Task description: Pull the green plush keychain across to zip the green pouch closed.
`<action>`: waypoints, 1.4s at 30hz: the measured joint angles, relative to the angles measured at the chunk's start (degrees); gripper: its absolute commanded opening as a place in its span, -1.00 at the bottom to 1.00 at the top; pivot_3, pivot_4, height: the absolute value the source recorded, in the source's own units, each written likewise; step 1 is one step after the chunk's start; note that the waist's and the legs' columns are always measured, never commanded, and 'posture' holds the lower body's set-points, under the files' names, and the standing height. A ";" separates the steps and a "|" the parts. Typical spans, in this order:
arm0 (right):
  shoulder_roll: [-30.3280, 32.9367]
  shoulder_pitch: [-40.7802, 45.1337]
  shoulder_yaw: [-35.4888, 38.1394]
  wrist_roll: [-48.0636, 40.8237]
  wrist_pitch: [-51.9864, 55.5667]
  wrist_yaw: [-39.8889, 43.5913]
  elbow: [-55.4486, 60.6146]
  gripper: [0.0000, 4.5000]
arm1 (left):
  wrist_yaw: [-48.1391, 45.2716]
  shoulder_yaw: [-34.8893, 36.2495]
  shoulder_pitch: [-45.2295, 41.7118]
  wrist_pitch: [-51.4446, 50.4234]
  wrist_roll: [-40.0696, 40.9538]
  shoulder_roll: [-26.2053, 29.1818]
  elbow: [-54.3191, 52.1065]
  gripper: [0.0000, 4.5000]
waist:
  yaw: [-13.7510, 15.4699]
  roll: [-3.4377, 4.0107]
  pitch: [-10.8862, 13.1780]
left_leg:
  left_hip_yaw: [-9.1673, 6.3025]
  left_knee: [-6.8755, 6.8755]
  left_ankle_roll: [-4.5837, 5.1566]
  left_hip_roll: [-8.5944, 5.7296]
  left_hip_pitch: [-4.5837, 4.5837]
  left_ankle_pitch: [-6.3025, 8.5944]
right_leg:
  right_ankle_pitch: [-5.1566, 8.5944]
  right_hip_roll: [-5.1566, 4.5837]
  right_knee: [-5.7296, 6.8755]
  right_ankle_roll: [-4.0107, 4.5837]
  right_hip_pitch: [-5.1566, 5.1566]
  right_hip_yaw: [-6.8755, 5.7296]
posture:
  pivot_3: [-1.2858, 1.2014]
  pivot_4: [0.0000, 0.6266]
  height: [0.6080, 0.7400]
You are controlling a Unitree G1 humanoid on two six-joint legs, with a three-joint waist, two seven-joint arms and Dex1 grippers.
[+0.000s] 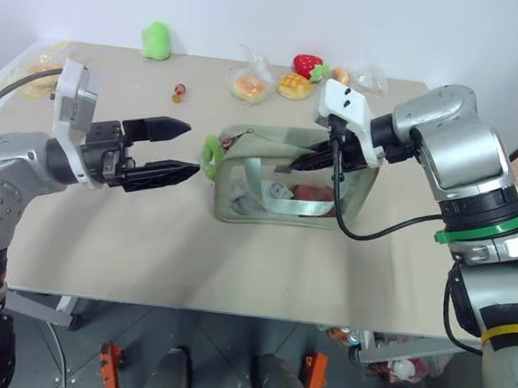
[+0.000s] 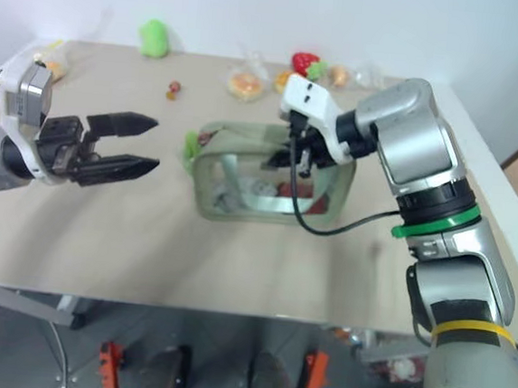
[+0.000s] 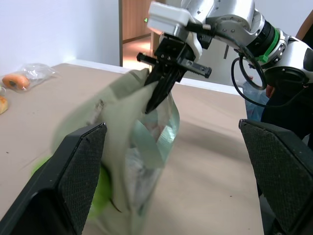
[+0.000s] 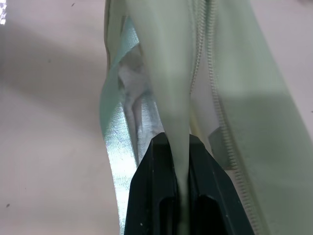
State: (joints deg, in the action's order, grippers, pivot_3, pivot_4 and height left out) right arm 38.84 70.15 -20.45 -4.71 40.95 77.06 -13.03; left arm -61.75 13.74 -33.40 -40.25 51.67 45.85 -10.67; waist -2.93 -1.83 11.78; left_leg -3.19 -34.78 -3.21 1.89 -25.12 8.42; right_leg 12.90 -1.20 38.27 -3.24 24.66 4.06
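While my right gripper (image 1: pixel 300 164) pinches the upper fabric edge of the green pouch (image 1: pixel 268 199), its two fingers closed flat on a fold beside the zipper teeth, the pouch is kept standing on the table (image 1: pixel 190 261) with its top line taut. That hold serves as the anchor: by my judgement, a zipper slides only if the far end is kept from following the pull. My left gripper (image 1: pixel 174 150) waits level, jaws spread fully apart and holding nothing, its tips aimed at the pouch's near end. Just beyond those tips the green plush keychain (image 1: pixel 212 154) hangs against that end of the pouch, apart from my fingers. Zipping has not begun; the mouth looks open along the top. Loose plush toys and wrapped foods lie well beyond both hands.
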 measured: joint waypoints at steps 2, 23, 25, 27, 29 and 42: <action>-1.63 0.27 0.51 0.04 0.67 -2.07 -0.94 -0.99 | 0.03 0.02 0.05 0.00 0.01 0.01 0.07 1.00 | -0.15 0.00 0.00 | 0.00 0.00 0.01 0.04 0.03 -0.01 | -0.04 0.04 0.00 0.04 0.00 0.00 | 0.03 -0.52 1.00; -3.36 -1.09 2.08 -3.70 1.71 -0.41 2.60 -0.99 | 0.31 0.11 0.13 -0.07 0.03 0.00 1.98 1.00 | -0.38 0.00 0.00 | -0.02 0.09 0.03 0.15 -0.04 -0.03 | -0.04 0.16 0.01 0.04 0.10 -0.01 | 0.03 -0.52 1.00; -3.35 -2.71 1.25 -4.17 1.68 0.37 4.28 -0.99 | 0.38 0.10 0.11 -0.07 0.02 -0.03 2.22 1.00 | -0.39 0.00 0.00 | -0.02 0.08 0.03 0.15 -0.05 -0.03 | -0.03 0.15 0.00 0.04 0.10 0.00 | 0.03 -0.52 1.00; -3.40 -3.49 0.59 -4.53 1.61 0.57 5.36 -0.99 | 0.41 0.09 0.11 -0.07 0.02 -0.07 2.31 1.00 | -0.39 0.00 0.00 | -0.01 0.08 0.03 0.15 -0.05 -0.03 | -0.04 0.15 0.01 0.04 0.11 0.00 | 0.03 -0.52 1.00; -3.45 -3.49 0.58 -4.44 1.47 0.20 5.40 -0.84 | 0.41 0.10 0.11 -0.07 0.01 -0.07 2.36 1.00 | -0.38 0.00 0.00 | -0.02 0.06 0.03 0.15 -0.04 -0.03 | -0.05 0.15 0.01 0.05 0.08 0.00 | 0.03 -0.52 1.00; -5.77 0.32 3.38 -6.59 -0.15 -1.56 -4.48 0.53 | 0.33 0.08 0.08 -0.07 -0.05 0.02 2.45 1.00 | -0.44 -0.01 0.00 | -0.02 -0.01 0.03 0.15 -0.01 -0.05 | -0.09 0.16 0.00 0.06 -0.01 0.00 | 0.03 -0.52 1.00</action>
State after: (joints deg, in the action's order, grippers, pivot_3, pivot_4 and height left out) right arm 33.07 70.47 -17.08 -11.31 40.80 75.50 -17.52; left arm -61.42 13.82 -33.32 -40.32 51.63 45.87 -8.22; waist -3.37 -1.84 11.78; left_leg -3.21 -34.78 -3.18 2.04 -25.13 8.36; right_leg 12.81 -1.04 38.27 -3.18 24.65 4.06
